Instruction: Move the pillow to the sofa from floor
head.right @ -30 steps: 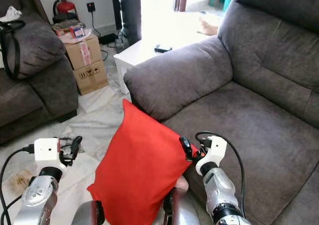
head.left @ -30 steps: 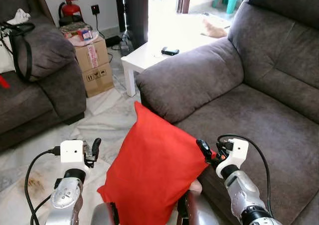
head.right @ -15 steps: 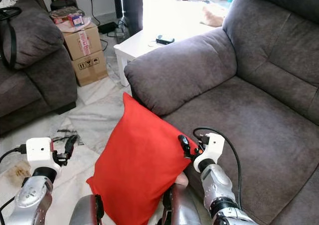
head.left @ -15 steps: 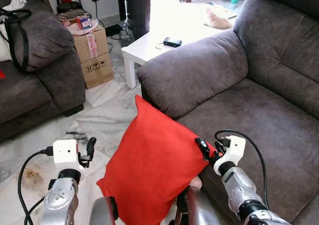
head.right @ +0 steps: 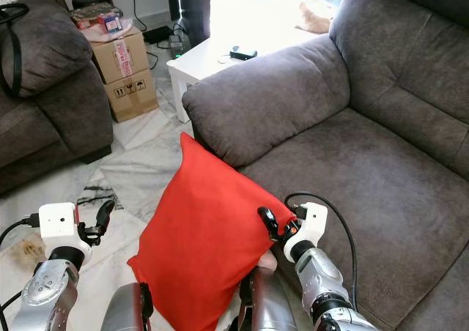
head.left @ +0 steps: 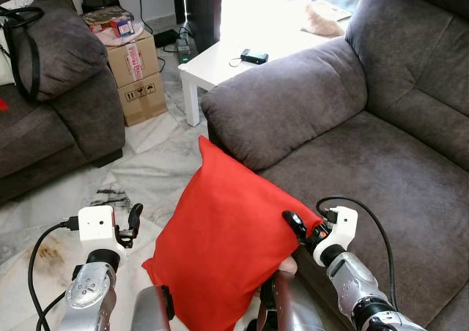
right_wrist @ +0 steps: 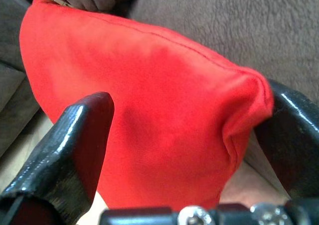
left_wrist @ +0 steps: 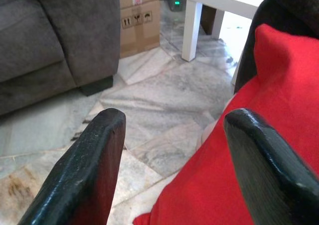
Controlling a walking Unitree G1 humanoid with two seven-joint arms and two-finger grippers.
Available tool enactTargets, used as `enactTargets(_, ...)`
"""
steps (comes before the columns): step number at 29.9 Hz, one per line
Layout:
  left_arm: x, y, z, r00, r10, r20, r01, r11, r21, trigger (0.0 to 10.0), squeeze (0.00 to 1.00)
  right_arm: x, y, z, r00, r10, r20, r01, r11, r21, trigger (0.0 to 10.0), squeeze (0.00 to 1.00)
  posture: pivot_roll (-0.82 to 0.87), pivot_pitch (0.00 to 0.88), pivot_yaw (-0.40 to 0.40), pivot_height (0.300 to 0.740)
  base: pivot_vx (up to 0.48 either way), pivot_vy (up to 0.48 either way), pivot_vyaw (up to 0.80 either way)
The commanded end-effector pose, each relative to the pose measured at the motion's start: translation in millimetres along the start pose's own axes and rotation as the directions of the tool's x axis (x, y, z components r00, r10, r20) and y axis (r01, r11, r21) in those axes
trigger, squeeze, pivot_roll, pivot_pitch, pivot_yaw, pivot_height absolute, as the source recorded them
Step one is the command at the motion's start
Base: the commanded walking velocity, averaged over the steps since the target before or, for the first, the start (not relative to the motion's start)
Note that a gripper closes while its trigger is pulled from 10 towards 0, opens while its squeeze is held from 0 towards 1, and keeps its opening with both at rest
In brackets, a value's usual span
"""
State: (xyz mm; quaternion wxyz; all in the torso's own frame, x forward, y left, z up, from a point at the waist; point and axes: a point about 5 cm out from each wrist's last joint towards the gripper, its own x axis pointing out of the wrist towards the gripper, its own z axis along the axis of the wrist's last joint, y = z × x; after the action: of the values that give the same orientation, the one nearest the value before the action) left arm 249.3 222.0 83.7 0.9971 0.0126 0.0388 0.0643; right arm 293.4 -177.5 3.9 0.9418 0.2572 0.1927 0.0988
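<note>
Right wrist view has it best: your right gripper [right_wrist: 184, 145] straddles the near corner of the pillow [right_wrist: 139, 90], one finger on the red face, the other behind the corner seam. The fingers are still wide open around that corner, so you have no hold yet.

From the head views, the pillow [head.left: 227, 250] is up on edge in front of you, its far tip against the front of the sofa [head.left: 352, 162], just below the armrest. Whether its lower edge is off the floor [head.left: 146, 170] is hidden. So the pickup is not done yet; closing on the corner, the lift, the carry over the seat edge and the release are left.

Your left gripper [left_wrist: 174, 160] is wide open and holds nothing, with the pillow's red edge beside one finger and bare tile between them.

The pillow looks soft and plump, plain red cloth with a stitched seam, puckering at the corner by one finger.
</note>
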Motion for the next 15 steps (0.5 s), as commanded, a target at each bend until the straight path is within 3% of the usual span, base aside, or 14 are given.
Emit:
enactTargets(1, -1.8, -1.3, 1, 1.000, -0.008, 0.000, 0.008, 1.000, -0.008, 10.0, 0.00, -4.0, -5.4, -3, 1.000, -0.014, -0.017, 0.014, 1.000, 0.003, 10.0, 0.00, 0.10, 0.163, -0.085, 0.585, 0.000, 0.000, 0.00)
enactTargets(15, -7.5, -3.2, 2, 1.000, -0.002, -0.001, 0.002, 1.000, -0.021, 10.0, 0.00, 0.1, 5.8, -14, 0.999, 0.020, -0.045, -0.018, 0.999, 0.049, 10.0, 0.00, 0.12, 0.194, -0.100, 0.585, 0.000, 0.000, 0.00)
